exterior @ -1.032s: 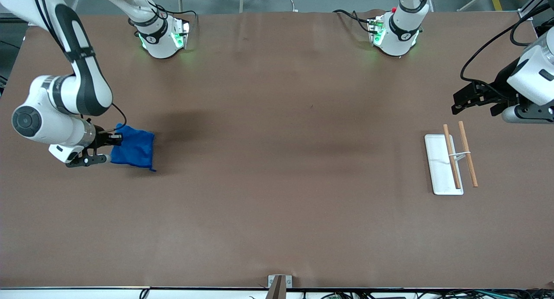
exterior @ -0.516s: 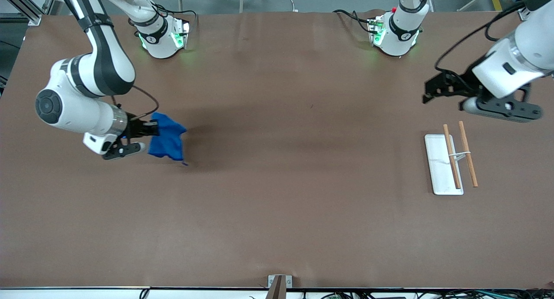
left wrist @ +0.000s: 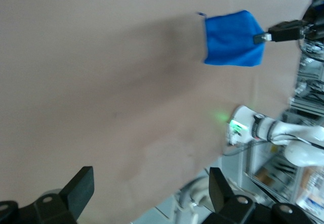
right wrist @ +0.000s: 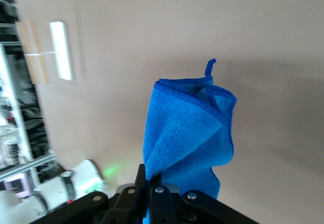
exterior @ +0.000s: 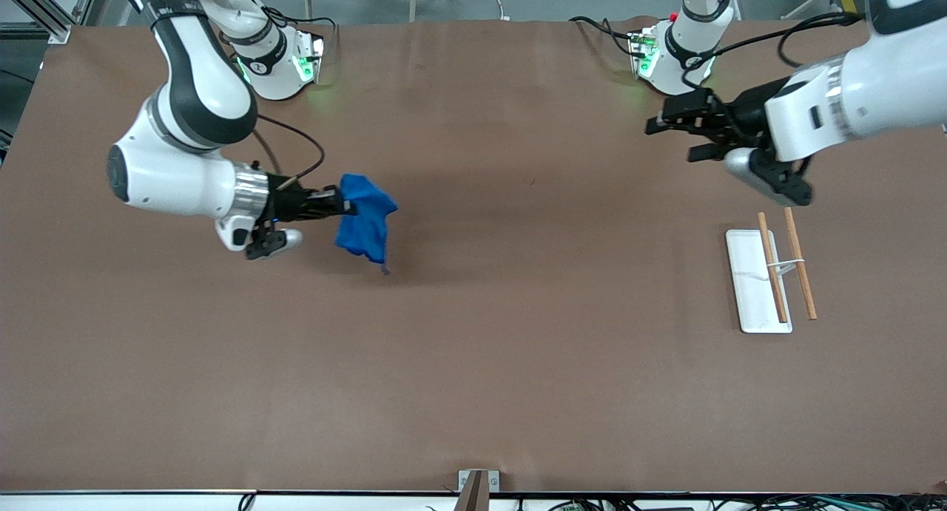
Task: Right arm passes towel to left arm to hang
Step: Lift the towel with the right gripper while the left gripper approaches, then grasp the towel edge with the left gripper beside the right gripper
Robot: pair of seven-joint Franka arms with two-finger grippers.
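One towel [exterior: 365,217], one white tray [exterior: 755,282] and two wooden rods [exterior: 772,267] share the tabletop [exterior: 473,363]. One rod lies along the tray, one end overhanging its edge, and the other lies beside the tray, toward the left arm's end of the tabletop. The right claw [exterior: 346,204] pinches the towel's upper edge, holding it in the air over the right arm's half of the tabletop; the cloth hangs folded, long axis vertical, its small loop [right wrist: 209,66] at the lowest corner. The left claw [exterior: 675,132], fingers spread wide and holding nothing, hovers near the left arm's base.
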